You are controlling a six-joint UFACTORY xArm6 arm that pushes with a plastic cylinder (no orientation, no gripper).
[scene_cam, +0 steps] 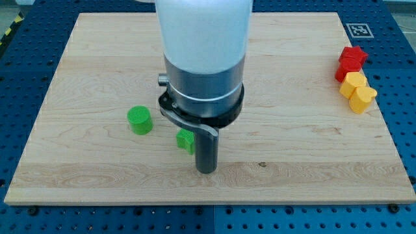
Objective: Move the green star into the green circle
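Note:
A green circle block (139,120) stands on the wooden board at the view's left of centre. A green block (184,139), partly hidden behind my rod, lies to the right of it; its shape cannot be made out, it looks like the green star. My tip (206,170) rests on the board just right of and below this green block, touching or nearly touching it. The arm's large grey and white body hides the board above it.
A red star block (351,60) lies near the board's right edge at the view's top right. A yellow block (354,82) and a yellow heart-like block (362,97) lie just below it. The wooden board (292,149) sits on a blue perforated table.

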